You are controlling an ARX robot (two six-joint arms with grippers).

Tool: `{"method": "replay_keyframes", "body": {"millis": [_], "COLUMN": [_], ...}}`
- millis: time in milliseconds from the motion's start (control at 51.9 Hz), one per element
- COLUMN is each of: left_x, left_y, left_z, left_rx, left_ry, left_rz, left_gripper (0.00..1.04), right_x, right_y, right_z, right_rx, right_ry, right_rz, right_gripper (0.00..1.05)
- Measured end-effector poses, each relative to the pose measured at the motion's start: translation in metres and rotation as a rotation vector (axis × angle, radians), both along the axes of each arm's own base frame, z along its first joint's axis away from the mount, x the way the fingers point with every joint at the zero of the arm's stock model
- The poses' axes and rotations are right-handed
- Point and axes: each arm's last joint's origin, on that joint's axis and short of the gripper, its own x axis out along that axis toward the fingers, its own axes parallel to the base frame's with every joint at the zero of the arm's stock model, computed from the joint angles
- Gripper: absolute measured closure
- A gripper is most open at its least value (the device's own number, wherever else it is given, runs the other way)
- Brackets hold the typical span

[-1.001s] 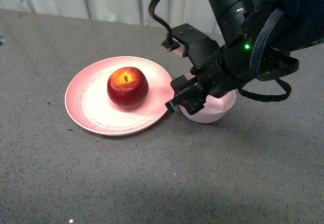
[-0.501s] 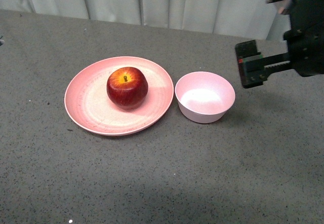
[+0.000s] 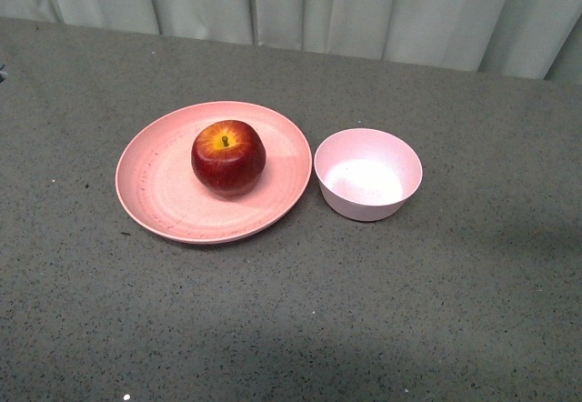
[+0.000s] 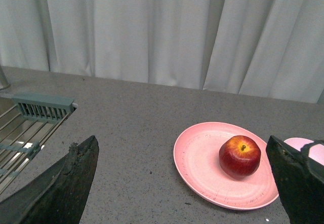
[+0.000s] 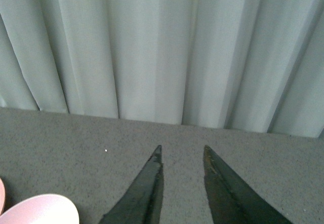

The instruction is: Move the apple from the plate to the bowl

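Next, with left gripper point(image 4: 181, 139) gaping and right gripper point(image 5: 182, 150) only narrowly parted, both empty, straddle apple's point(image 3: 228, 158) widest girth mid-plate point(image 3: 155, 193), nine o'clock from bowl point(image 3: 364, 204); squeeze gently, lift straight.

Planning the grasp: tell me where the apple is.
In the front view the apple sits on the plate, left of the bowl.
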Motion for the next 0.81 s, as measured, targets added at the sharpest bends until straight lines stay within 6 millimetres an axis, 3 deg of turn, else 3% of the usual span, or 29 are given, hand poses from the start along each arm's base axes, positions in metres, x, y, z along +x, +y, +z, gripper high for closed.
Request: {"method": "replay_keyframes", "body": {"millis": [116, 212, 520, 809], "left_x": [0.000, 0.000, 0.000, 0.000], "left_y": [0.000, 0.000, 0.000, 0.000], "left_z": [0.000, 0.000, 0.000, 0.000], "left_rx": [0.000, 0.000, 0.000, 0.000], "left_ry": [0.000, 0.000, 0.000, 0.000], "left_rz": [0.000, 0.000, 0.000, 0.000], "left_gripper": [0.07, 0.07, 0.07, 0.07], "right_x": [-0.020, -0.036, -0.068, -0.088], "right_y": [-0.007, -0.012, -0.028, -0.029], "right_z": [0.003, 0.012, 0.011, 0.012], "right_rx": [-0.004, 0.004, 0.007, 0.007], "right_ry": [0.036, 0.003, 0.011, 0.009], "right_rz": [0.002, 0.002, 0.000, 0.000], "right_gripper": [1.04, 1.04, 1.04, 1.04]}}
